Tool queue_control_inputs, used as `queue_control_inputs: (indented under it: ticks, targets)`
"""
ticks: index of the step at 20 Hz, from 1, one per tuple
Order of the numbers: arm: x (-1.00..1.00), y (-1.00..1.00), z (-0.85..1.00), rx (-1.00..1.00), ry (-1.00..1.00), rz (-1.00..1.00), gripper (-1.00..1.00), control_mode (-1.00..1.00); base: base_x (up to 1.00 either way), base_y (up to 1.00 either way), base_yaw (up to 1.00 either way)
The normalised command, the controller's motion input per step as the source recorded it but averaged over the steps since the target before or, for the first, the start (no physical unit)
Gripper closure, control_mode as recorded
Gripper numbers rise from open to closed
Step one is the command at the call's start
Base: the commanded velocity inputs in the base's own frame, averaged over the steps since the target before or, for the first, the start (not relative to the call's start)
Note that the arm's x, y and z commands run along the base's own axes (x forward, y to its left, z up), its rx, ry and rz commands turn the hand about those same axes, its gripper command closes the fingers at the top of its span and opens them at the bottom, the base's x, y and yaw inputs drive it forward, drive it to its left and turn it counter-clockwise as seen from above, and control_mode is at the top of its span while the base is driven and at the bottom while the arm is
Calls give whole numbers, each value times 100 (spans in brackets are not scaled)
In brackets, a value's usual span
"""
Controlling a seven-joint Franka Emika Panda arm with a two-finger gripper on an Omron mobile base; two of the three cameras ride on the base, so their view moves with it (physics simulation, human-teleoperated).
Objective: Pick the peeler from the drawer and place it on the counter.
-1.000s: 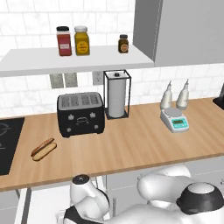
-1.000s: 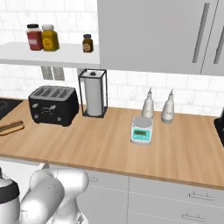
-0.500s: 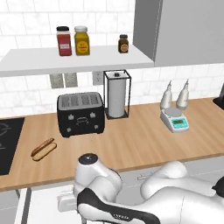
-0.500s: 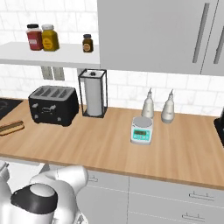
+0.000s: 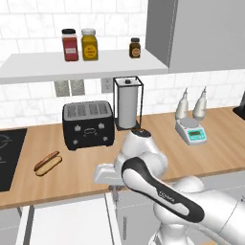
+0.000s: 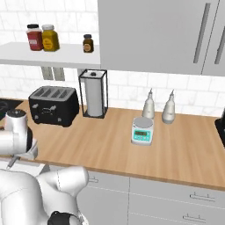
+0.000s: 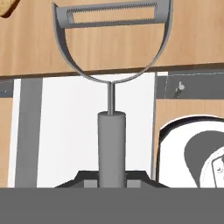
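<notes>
While above the open drawer [image 5: 67, 222], peeler [image 7: 111, 78] before wood-grain counter [image 5: 86, 167].

wood counter [image 5: 86, 177], toaster [image 5: 88, 124], hot dog [image 5: 47, 163], towel holder [image 5: 128, 103], scale [image 5: 191, 131], two bottles [image 5: 182, 106]

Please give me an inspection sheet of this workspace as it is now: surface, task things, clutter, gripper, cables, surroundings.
Surface: counter, light-brown wood grain.
Task things: peeler held by its handle, loop head over the counter edge; drawer open, white.
Clutter: hot dog, toaster, paper towel holder, scale, two bottles.
Gripper: gripper shut on the peeler.
Cables: nothing seen.
Surroundings: shelf with three jars; stovetop; upper cabinets.
</notes>
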Motion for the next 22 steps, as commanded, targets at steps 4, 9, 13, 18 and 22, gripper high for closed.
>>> queue_control_inputs:
  ticks: [4,9,13,18,22]
  targets:
    - [100,-96,51,9,1,0,100,-100,0,0,0]
    - [100,-90,7,1,8,0,100,-100,0,0,0]
    - [100,-67,0,0,13,0,100,-100,0,0,0]
    - [100,-46,-3,-1,12,0,100,-100,0,0,0]
    - [92,-21,-5,-9,14,0,100,-100,0,0,0]
